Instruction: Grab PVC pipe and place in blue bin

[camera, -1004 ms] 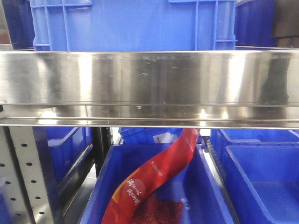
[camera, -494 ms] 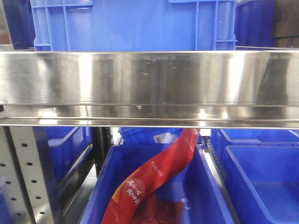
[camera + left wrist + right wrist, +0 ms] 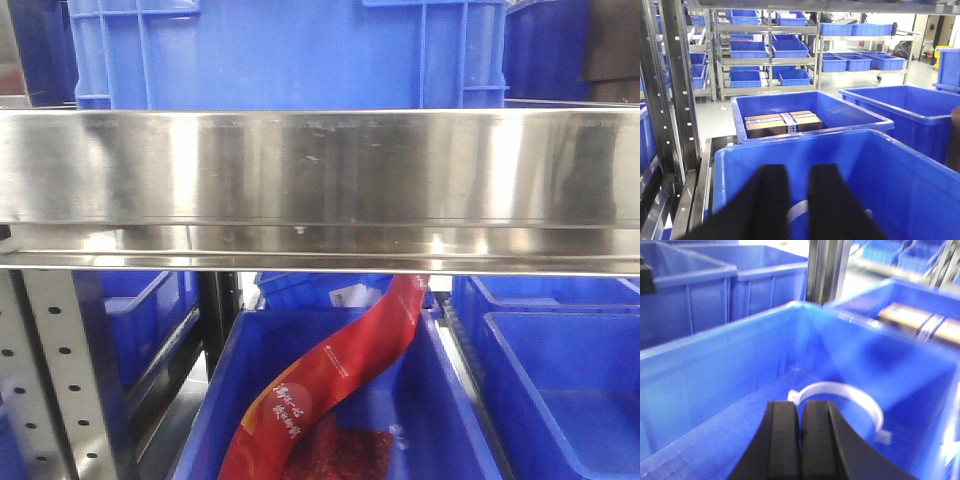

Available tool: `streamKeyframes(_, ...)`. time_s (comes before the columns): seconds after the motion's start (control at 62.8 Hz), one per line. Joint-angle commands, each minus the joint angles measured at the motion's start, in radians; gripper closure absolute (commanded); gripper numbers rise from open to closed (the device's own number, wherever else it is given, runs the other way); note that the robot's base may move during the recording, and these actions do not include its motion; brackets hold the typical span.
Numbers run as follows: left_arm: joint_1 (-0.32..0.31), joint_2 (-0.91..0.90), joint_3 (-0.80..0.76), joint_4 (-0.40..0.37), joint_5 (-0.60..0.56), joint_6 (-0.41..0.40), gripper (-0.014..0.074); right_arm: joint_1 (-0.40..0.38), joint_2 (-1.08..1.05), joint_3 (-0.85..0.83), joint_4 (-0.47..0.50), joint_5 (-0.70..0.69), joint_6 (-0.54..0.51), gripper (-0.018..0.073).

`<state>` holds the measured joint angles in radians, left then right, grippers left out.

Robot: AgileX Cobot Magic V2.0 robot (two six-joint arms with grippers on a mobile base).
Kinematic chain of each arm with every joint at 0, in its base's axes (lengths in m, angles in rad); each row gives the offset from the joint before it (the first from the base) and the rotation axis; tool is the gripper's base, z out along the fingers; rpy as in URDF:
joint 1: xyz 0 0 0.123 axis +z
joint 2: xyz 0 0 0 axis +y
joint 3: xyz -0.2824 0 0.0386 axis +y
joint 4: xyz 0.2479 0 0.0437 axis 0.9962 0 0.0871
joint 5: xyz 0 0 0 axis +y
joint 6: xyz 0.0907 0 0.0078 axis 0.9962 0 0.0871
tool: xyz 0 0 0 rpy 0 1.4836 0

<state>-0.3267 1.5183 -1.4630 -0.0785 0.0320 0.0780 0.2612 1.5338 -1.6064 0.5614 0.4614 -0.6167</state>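
PVC pipe (image 3: 840, 386) in blue bin (image 3: 715, 365), end hid by R gripper (image 3: 800, 409) (jaws together); L gripper (image 3: 799, 175) jaws apart.

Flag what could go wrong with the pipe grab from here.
1. The right gripper has jaws that look shut, and the pipe lies ahead of them, not between them. Descending like this would likely shove it rather than catch it.
2. The pipe is a thin arc on the floor of the bin, near the far wall, so it may swivel or slip out of a pinch.
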Motion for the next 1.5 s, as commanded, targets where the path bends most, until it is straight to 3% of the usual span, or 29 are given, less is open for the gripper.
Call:
streamKeyframes(0.0, 0.005, -0.031, -0.009, 0.006, 0.018, -0.002, 0.0652, 0.000, -0.026, -0.008, -0.012, 0.005, -0.007, 0.0728)
streamKeyframes(0.048, 0.005, -0.043, -0.009, 0.008, 0.034, -0.002, 0.0710, 0.000, -0.033, -0.008, -0.012, 0.007, -0.007, 0.0728)
streamKeyframes(0.494, 0.005, -0.142, -0.009, 0.037, 0.137, -0.002, 0.0708, -0.006, -0.121, -0.008, -0.021, 0.072, 0.046, 0.0725)
streamKeyframes(0.813, 0.005, -0.216, -0.007, 0.044, 0.253, -0.002, 0.0708, -0.112, -0.192, -0.008, -0.028, 0.155, 0.050, 0.0721)
streamKeyframes(1.02, 0.003, -0.233, -0.007, 0.044, 0.281, -0.002, 0.0708, -0.140, -0.227, -0.003, -0.047, 0.196, 0.050, 0.0721)
streamKeyframes(1.275, 0.003, -0.256, 0.014, 0.044, 0.290, -0.002, 0.0708, -0.140, -0.286, 0.108, -0.051, 0.138, 0.050, 0.0721)
streamKeyframes(1.482, 0.003, -0.331, 0.135, 0.044, 0.210, -0.002, 0.0708, -0.140, -0.382, 0.244, -0.051, 0.043, 0.050, 0.0721)
